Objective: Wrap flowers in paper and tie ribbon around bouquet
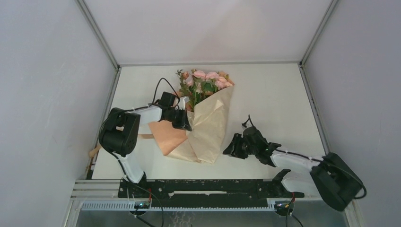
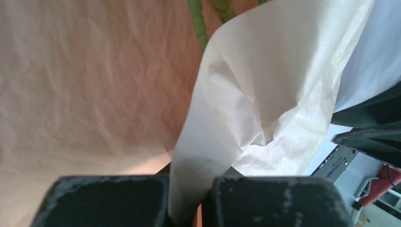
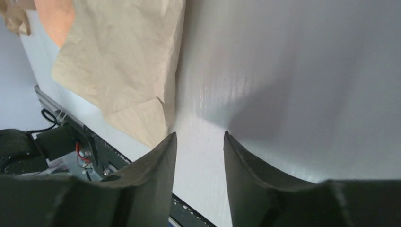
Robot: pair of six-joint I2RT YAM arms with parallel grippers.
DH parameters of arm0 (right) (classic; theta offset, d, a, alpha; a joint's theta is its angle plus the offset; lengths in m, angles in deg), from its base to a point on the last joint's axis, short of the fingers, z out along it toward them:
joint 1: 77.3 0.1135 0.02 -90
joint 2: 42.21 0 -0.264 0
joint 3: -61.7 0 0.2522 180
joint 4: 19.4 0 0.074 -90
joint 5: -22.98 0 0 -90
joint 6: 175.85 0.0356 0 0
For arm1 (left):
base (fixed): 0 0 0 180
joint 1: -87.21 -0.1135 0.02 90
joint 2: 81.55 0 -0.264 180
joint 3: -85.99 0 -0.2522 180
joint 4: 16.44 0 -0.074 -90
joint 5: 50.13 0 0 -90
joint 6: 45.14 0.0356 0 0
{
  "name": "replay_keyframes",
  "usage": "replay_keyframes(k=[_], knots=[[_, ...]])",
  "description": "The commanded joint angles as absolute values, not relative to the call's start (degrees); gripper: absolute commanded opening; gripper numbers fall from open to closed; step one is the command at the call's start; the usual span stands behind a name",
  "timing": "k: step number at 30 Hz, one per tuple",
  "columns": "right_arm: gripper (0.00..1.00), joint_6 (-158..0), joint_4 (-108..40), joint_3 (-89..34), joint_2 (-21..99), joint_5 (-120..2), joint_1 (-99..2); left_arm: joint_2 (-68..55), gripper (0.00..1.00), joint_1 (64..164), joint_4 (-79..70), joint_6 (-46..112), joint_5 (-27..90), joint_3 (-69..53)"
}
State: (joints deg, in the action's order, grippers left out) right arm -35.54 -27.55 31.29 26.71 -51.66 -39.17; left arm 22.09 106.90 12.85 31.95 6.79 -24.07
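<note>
The flowers (image 1: 204, 81), pink blooms with green leaves, lie at the table's middle back, their stems (image 2: 198, 23) inside the tan paper (image 1: 211, 124). The paper is folded round them into a cone, and a peach-orange flap (image 1: 165, 137) spreads to the left. My left gripper (image 1: 182, 120) is shut on a pale fold of the paper (image 2: 246, 94), which passes between its fingers (image 2: 108, 201). My right gripper (image 1: 233, 147) stands open just right of the cone's lower edge (image 3: 127, 71), nothing between its fingers. A tan strip (image 1: 93, 153) at the table's left edge may be the ribbon, mostly hidden by the left arm.
White walls close the table on the left, back and right. The black base rail (image 1: 208, 187) runs along the near edge. Black cables (image 1: 161, 85) loop above the left wrist. Bare white tabletop (image 1: 274, 94) lies right of the bouquet.
</note>
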Motion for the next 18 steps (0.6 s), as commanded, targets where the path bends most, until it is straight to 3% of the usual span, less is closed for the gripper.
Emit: replay_keyframes(k=[1,3,6,10,18], knots=[[0.53,-38.30,-43.82,26.80,17.17,-62.41,-39.68,17.99,0.00,105.64,12.12,35.14,9.66,-26.78],[0.52,-43.36,-43.91,23.50,15.38,-63.37,-41.88,18.05,0.00,105.59,11.87,34.50,9.03,-26.72],[0.40,-49.30,-31.54,20.20,19.03,-51.62,-47.68,18.38,0.00,105.44,11.95,33.34,8.23,-26.38],[0.17,-53.52,-23.98,11.38,34.51,-45.20,-50.68,16.77,0.00,104.57,10.47,32.12,7.78,-27.95],[0.00,-52.32,-20.40,-7.93,60.08,-40.99,-54.79,19.84,0.00,102.84,10.39,30.89,4.85,-29.03]])
